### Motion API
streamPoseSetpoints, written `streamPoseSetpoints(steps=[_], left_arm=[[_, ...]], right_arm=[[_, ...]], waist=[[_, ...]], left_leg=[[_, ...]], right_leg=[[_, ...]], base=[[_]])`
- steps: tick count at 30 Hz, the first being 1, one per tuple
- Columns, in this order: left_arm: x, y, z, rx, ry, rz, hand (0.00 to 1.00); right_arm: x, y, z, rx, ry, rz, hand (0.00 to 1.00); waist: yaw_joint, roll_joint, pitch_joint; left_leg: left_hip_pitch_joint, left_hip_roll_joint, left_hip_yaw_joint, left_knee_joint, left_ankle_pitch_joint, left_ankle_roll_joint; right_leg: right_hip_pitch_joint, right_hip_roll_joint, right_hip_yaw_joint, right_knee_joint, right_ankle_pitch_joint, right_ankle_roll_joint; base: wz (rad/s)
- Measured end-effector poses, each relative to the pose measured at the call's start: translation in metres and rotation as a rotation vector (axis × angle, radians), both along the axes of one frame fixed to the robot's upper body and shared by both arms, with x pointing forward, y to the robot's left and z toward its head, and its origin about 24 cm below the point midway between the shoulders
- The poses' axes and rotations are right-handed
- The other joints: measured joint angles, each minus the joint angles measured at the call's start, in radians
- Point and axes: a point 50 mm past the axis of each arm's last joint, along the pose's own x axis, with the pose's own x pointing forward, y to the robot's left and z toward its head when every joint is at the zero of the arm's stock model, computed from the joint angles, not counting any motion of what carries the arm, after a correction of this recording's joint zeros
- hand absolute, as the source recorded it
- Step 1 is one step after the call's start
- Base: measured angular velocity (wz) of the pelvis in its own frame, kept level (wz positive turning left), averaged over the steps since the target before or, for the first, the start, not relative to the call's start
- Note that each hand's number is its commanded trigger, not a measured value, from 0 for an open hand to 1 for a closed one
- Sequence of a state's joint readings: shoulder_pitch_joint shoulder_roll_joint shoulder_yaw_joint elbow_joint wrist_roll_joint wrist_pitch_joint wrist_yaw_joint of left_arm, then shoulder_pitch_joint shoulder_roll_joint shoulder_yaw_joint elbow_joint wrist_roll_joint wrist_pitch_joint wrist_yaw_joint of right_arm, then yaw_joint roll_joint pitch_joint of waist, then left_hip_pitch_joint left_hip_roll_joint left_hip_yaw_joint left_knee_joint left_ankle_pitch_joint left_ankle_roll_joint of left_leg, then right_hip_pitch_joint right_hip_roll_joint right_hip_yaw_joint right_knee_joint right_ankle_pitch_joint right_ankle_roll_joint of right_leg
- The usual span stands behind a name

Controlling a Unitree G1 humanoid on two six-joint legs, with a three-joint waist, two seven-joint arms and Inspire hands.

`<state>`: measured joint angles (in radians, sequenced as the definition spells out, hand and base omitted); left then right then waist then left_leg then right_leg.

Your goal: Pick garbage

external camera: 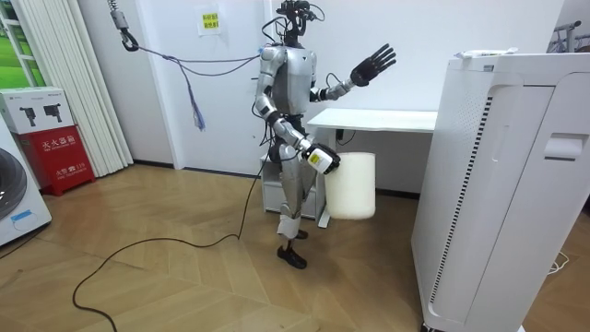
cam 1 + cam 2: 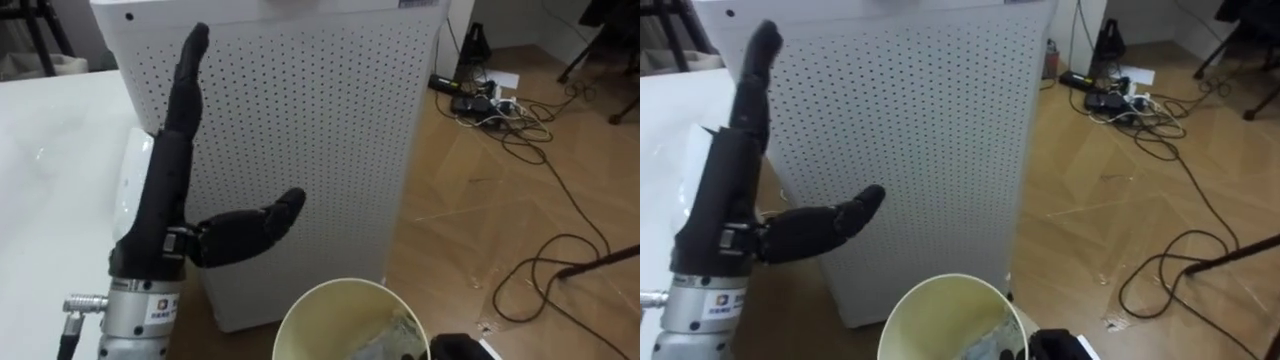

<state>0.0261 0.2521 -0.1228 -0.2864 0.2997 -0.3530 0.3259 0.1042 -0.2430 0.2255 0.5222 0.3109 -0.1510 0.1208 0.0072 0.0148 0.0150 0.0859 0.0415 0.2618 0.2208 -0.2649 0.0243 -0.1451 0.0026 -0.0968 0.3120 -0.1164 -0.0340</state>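
One crumpled pale piece of garbage (image 2: 388, 333) lies inside the cream bin (image 2: 320, 305), low in front of the robot. The right hand (image 2: 458, 347) grips the bin's rim. The left hand (image 2: 160, 195) is raised with fingers straight and thumb spread wide, holding nothing, before a white perforated cabinet (image 2: 320, 130). A white table (image 2: 50, 180) stands alongside.
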Motion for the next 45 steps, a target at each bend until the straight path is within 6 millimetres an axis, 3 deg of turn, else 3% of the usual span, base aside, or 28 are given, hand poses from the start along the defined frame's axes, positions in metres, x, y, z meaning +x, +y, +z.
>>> streamPoseSetpoints(steps=[6, 9, 10, 11, 12, 13, 14, 16, 17, 18, 19, 20, 21, 22, 23, 24, 25, 29, 31, 34, 36, 38, 40, 45], left_arm=[[-0.001, -0.002, 0.001, 0.075, -0.036, 0.034, 0.00], [-0.001, -0.002, 0.002, 0.127, -0.063, 0.060, 0.00], [-0.001, 0.000, 0.003, 0.133, -0.071, 0.075, 0.00], [-0.001, 0.001, 0.003, 0.132, -0.075, 0.081, 0.00], [-0.001, 0.001, 0.004, 0.128, -0.079, 0.081, 0.00], [-0.002, 0.000, 0.004, 0.127, -0.085, 0.077, 0.00], [-0.003, -0.001, 0.003, 0.123, -0.087, 0.072, 0.00], [-0.004, -0.001, 0.003, 0.116, -0.103, 0.068, 0.00], [-0.005, -0.001, 0.003, 0.106, -0.113, 0.076, 0.00], [-0.005, 0.000, 0.004, 0.105, -0.120, 0.082, 0.00], [-0.006, 0.001, 0.005, 0.104, -0.135, 0.088, 0.00], [-0.006, 0.002, 0.006, 0.107, -0.151, 0.097, 0.00], [-0.007, 0.002, 0.006, 0.108, -0.157, 0.099, 0.00], [-0.008, 0.002, 0.006, 0.112, -0.174, 0.107, 0.00], [-0.008, 0.001, 0.007, 0.130, -0.187, 0.113, 0.00], [-0.009, 0.000, 0.007, 0.139, -0.193, 0.116, 0.00], [-0.009, 0.000, 0.006, 0.158, -0.199, 0.122, 0.00], [-0.010, 0.000, 0.008, 0.179, -0.225, 0.131, 0.00], [-0.009, -0.001, 0.012, 0.181, -0.261, 0.140, 0.00], [-0.005, -0.004, 0.023, 0.199, -0.340, 0.139, 0.00], [-0.004, -0.006, 0.028, 0.195, -0.369, 0.133, 0.00], [-0.004, -0.005, 0.030, 0.184, -0.384, 0.144, 0.00], [-0.004, -0.004, 0.028, 0.191, -0.374, 0.144, 0.00], [-0.008, -0.001, 0.025, 0.230, -0.382, 0.161, 0.00]], right_arm=[[0.001, -0.002, 0.000, 0.002, 0.001, 0.005, 1.00], [-0.003, -0.001, -0.005, 0.015, 0.026, 0.023, 1.00], [-0.003, 0.002, -0.005, 0.018, 0.029, 0.032, 1.00], [-0.005, 0.003, -0.007, 0.012, 0.039, 0.051, 1.00], [-0.006, 0.003, -0.007, 0.006, 0.043, 0.059, 1.00], [-0.008, 0.001, -0.010, 0.000, 0.059, 0.060, 1.00], [-0.011, 0.000, -0.014, -0.005, 0.079, 0.049, 1.00], [-0.013, -0.005, -0.015, -0.018, 0.090, 0.041, 1.00], [-0.013, -0.008, -0.015, -0.028, 0.094, 0.041, 1.00], [-0.014, -0.009, -0.015, -0.034, 0.096, 0.042, 1.00], [-0.015, -0.011, -0.016, -0.041, 0.101, 0.044, 1.00], [-0.017, -0.011, -0.016, -0.043, 0.107, 0.042, 1.00], [-0.018, -0.011, -0.017, -0.043, 0.111, 0.042, 1.00], [-0.017, -0.012, -0.017, -0.045, 0.111, 0.042, 1.00], [-0.017, -0.012, -0.017, -0.047, 0.110, 0.039, 1.00], [-0.017, -0.013, -0.016, -0.049, 0.110, 0.037, 1.00], [-0.018, -0.013, -0.017, -0.048, 0.111, 0.035, 1.00], [-0.018, -0.013, -0.017, -0.064, 0.110, 0.033, 1.00], [-0.017, -0.015, -0.016, -0.066, 0.108, 0.028, 1.00], [-0.016, -0.011, -0.016, -0.056, 0.108, 0.039, 1.00], [-0.016, -0.011, -0.016, -0.056, 0.107, 0.040, 1.00], [-0.013, -0.010, -0.013, -0.051, 0.091, 0.050, 1.00], [-0.014, -0.008, -0.013, -0.052, 0.090, 0.057, 1.00], [-0.012, -0.009, -0.010, -0.069, 0.079, 0.073, 1.00]], waist=[[0.011, -0.005, 0.0028], [0.048, -0.015, 0.0063], [0.053, -0.026, 0.0128], [0.054, -0.028, 0.0136], [0.056, -0.022, 0.0148], [0.058, -0.015, 0.0164], [0.066, -0.009, 0.0115], [0.079, -0.009, 0.0108], [0.093, -0.013, 0.0131], [0.099, -0.012, 0.0126], [0.104, -0.006, 0.0091], [0.104, -0.001, 0.0043], [0.107, 0.000, -0.0007], [0.106, -0.009, -0.0042], [0.107, -0.016, -0.0087], [0.108, -0.016, -0.0085], [0.110, -0.021, -0.0056], [0.107, -0.024, -0.0051], [0.111, -0.025, -0.0034], [0.126, -0.019, -0.0008], [0.120, -0.003, 0.0086], [0.110, 0.009, 0.0128], [0.098, 0.011, 0.0133], [0.108, 0.000, 0.0037]], left_leg=[[-0.002, 0.006, 0.023, 0.002, -0.004, -0.005], [-0.006, 0.021, 0.054, 0.063, -0.024, -0.022], [-0.044, 0.034, 0.062, 0.174, -0.034, -0.036], [-0.109, 0.057, 0.045, 0.349, -0.033, -0.038], [-0.139, 0.072, 0.026, 0.430, -0.027, -0.038], [-0.207, 0.089, -0.040, 0.577, 0.005, -0.042], [-0.247, 0.078, -0.087, 0.614, -0.004, -0.041], [-0.313, 0.053, -0.129, 0.566, -0.012, -0.031], [-0.346, 0.027, -0.162, 0.473, -0.003, -0.045], [-0.355, 0.016, -0.177, 0.407, 0.009, -0.056], [-0.359, 0.008, -0.211, 0.265, 0.048, -0.070], [-0.362, -0.003, -0.239, 0.185, 0.112, -0.065], [-0.351, -0.008, -0.236, 0.174, 0.132, -0.062], [-0.338, -0.027, -0.238, 0.159, 0.157, -0.041], [-0.332, -0.039, -0.238, 0.151, 0.175, -0.030], [-0.330, -0.041, -0.237, 0.151, 0.192, -0.024], [-0.325, -0.049, -0.237, 0.160, 0.198, -0.003], [-0.307, -0.089, -0.238, 0.165, 0.164, 0.025], [-0.303, -0.112, -0.225, 0.200, 0.118, 0.047], [-0.274, -0.126, -0.221, 0.226, 0.080, 0.066], [-0.246, -0.124, -0.241, 0.224, 0.065, 0.072], [-0.242, -0.125, -0.265, 0.209, 0.063, 0.072], [-0.238, -0.128, -0.280, 0.202, 0.060, 0.071], [-0.218, -0.117, -0.299, 0.156, 0.064, 0.058]], right_leg=[[-0.020, 0.002, -0.033, 0.016, 0.000, -0.006], [-0.032, 0.002, -0.054, 0.044, -0.021, -0.025], [-0.035, -0.005, -0.054, 0.070, -0.054, -0.035], [-0.023, 0.000, -0.045, 0.080, -0.069, -0.036], [-0.016, 0.002, -0.037, 0.085, -0.074, -0.042], [0.011, 0.021, -0.019, 0.098, -0.082, -0.057], [0.028, 0.027, -0.005, 0.105, -0.094, -0.060], [0.042, 0.029, 0.018, 0.105, -0.101, -0.059], [0.048, 0.026, 0.038, 0.105, -0.104, -0.055], [0.051, 0.023, 0.044, 0.105, -0.107, -0.053], [0.055, 0.022, 0.052, 0.107, -0.116, -0.046], [0.057, 0.019, 0.062, 0.127, -0.135, -0.035], [0.057, 0.013, 0.066, 0.142, -0.146, -0.023], [0.057, -0.006, 0.053, 0.155, -0.166, -0.006], [0.060, -0.022, 0.036, 0.154, -0.172, -0.002], [0.063, -0.024, 0.034, 0.153, -0.175, 0.002], [0.072, -0.035, 0.025, 0.150, -0.183, 0.008], [0.107, -0.082, -0.010, 0.132, -0.207, 0.035], [0.108, -0.111, -0.023, 0.182, -0.239, 0.061], [0.104, -0.144, -0.071, 0.284, -0.239, 0.074], [0.102, -0.146, -0.067, 0.318, -0.226, 0.098], [0.051, -0.139, -0.051, 0.201, -0.213, 0.099], [0.035, -0.139, -0.068, 0.147, -0.140, 0.086], [0.084, -0.114, -0.096, 0.068, -0.125, 0.074]], base=[[-0.12], [-0.33], [-0.27], [-0.23], [-0.17], [-0.20], [-0.21], [-0.40], [-0.56], [-0.57], [-0.42], [-0.39], [-0.26], [-0.17], [-0.09], [-0.09], [0.00], [0.11], [0.04], [0.00], [0.10], [0.20], [0.33], [0.12]])
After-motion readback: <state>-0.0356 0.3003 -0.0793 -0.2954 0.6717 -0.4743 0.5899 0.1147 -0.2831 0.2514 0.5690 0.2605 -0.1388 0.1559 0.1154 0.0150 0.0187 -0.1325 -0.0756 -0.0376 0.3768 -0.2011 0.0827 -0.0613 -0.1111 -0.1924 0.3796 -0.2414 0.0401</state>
